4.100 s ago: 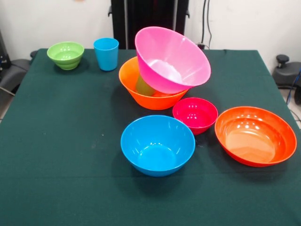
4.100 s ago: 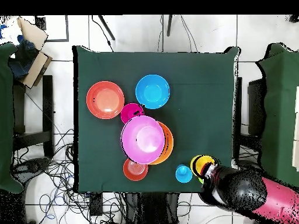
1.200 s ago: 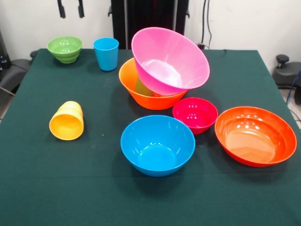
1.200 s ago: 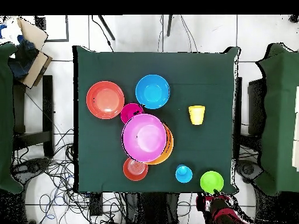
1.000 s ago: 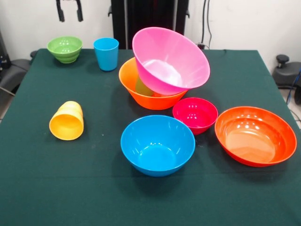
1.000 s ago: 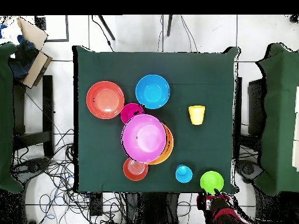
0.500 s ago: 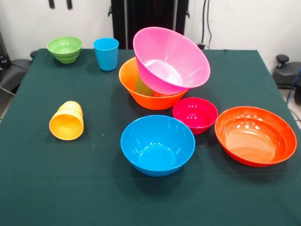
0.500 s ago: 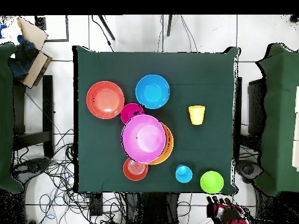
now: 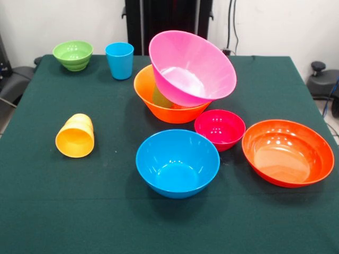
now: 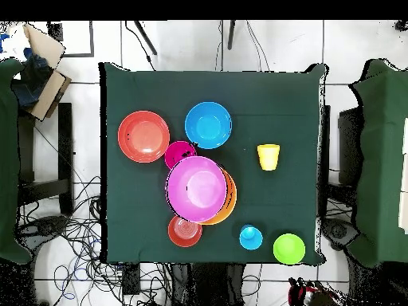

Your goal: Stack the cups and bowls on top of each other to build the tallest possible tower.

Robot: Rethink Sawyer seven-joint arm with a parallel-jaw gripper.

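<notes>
The big pink bowl (image 9: 192, 66) leans tilted inside the big orange bowl (image 9: 159, 106), with a green cup (image 9: 160, 99) glimpsed beneath it. In front stand the small magenta bowl (image 9: 220, 128), the medium blue bowl (image 9: 177, 162) and the wide red-orange bowl (image 9: 287, 152). A yellow-orange cup (image 9: 76, 135) lies on its side at the left. The blue cup (image 9: 119, 60) and small green bowl (image 9: 73, 55) stand at the far left corner. A small orange-red bowl (image 10: 185, 230) sits beside the pink bowl (image 10: 196, 189). My gripper (image 10: 307, 296) shows only dimly, off the table past the green bowl (image 10: 288, 249).
The green-clothed table (image 10: 287, 96) ends close to the green bowl and blue cup (image 10: 250, 237). A cardboard box (image 10: 36, 68) and cables lie on the floor beside it. Other green-covered surfaces flank both sides.
The gripper has drawn back off the table's edge and left the front view. Since 4 s ago the yellow-orange cup has come to lie mid-table and the green bowl has shifted.
</notes>
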